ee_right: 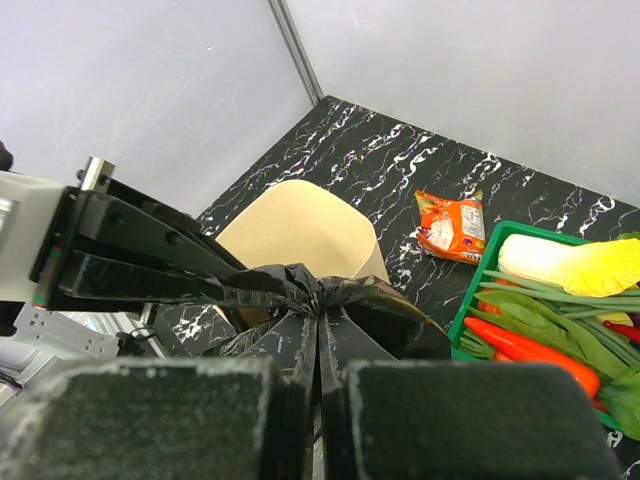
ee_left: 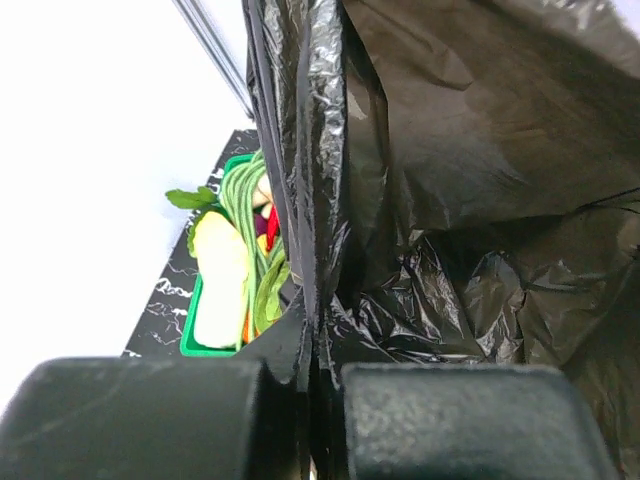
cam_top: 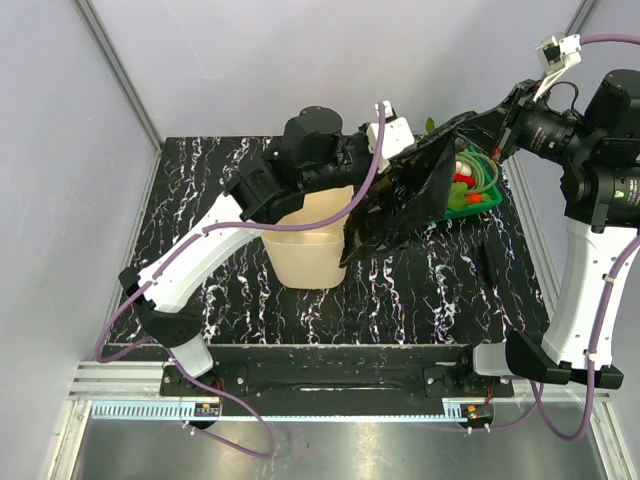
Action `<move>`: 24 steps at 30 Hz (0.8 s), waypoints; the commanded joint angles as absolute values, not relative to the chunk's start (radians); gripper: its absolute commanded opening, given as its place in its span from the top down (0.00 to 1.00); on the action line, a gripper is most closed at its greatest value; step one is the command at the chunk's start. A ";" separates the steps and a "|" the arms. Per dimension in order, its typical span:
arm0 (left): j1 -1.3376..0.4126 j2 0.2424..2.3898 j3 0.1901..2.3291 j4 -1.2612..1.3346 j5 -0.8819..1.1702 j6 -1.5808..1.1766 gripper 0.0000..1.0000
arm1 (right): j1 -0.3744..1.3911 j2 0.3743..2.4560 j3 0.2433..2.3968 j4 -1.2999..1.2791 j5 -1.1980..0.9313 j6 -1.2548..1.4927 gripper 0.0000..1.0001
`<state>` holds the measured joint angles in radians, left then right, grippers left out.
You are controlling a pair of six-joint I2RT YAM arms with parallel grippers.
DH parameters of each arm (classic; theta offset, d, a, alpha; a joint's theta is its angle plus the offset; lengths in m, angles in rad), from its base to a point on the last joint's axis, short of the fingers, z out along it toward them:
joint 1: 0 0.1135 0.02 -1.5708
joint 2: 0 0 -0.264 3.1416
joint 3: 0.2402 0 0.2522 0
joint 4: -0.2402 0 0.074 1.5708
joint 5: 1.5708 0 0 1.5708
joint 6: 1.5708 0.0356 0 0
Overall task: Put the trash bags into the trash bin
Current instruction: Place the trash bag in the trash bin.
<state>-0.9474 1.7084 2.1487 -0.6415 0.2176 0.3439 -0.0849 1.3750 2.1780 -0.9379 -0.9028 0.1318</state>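
One black trash bag hangs stretched just beside the bin, pinched tight by the left gripper and the right gripper; getting it inside is left to do

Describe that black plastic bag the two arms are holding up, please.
The trash bag is thin, glossy black plastic, crinkled and creased. It hangs in the air as a loose, partly spread sheet, pinched at one bunched edge by the left gripper and at another by the right gripper. Seen from above, it lies tilted between the cream trash bin and the green tray, hiding part of each. Whether it touches the bin cannot be told.
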 commanded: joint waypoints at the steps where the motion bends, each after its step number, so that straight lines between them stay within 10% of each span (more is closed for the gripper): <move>1: -0.950 1.640 2.201 -0.610 0.196 0.342 1.00 | -0.080 1.368 2.215 -0.907 -0.916 0.132 1.00; 7: -0.950 1.628 2.301 -0.630 0.106 0.386 1.00 | -0.080 1.436 2.321 -0.919 -0.953 0.170 0.98; 24: -0.950 1.612 2.543 -0.561 -0.181 0.514 1.00 | -0.080 1.513 2.540 -0.842 -1.014 0.284 0.28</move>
